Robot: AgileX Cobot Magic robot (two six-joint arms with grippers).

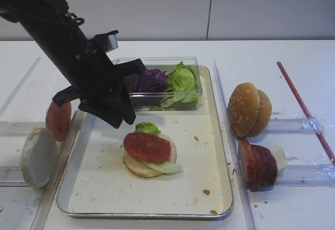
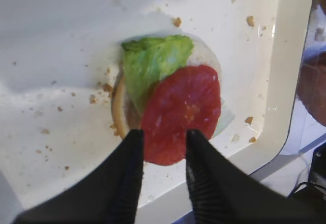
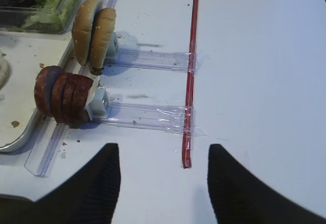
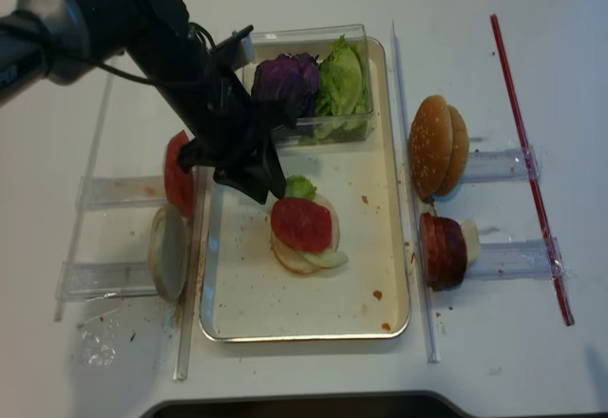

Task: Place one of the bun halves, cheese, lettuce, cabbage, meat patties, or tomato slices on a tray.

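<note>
White tabletop fills the exterior high view, with the tray (image 1: 220, 188) in the middle. On its floor sits a stack: a pale bun half (image 1: 137, 166), lettuce (image 1: 148, 128) and a tomato slice (image 1: 146, 147) on top. My left gripper (image 1: 118, 116) hangs just above and beside the stack's rear-left edge. Sesame bun halves (image 1: 249, 109) and meat patties (image 1: 257, 164) stand in racks right of the tray, well apart from me.

From the right wrist, my right gripper (image 3: 162, 180) hovers over bare table with nothing between its fingers, which show a gap here. The patties (image 3: 62, 96) wait ahead on the left.

From the left wrist, my left jaws stand partly apart and hold nothing; the tomato (image 2: 182, 113) lies flat below, between the fingertips (image 2: 131, 147).

Judging from this, the slice looks placed. I should lift straight up, so neither finger drags it off the lettuce.

In the realsense view, the stack (image 4: 304, 233) sits centred on the tray.
</note>
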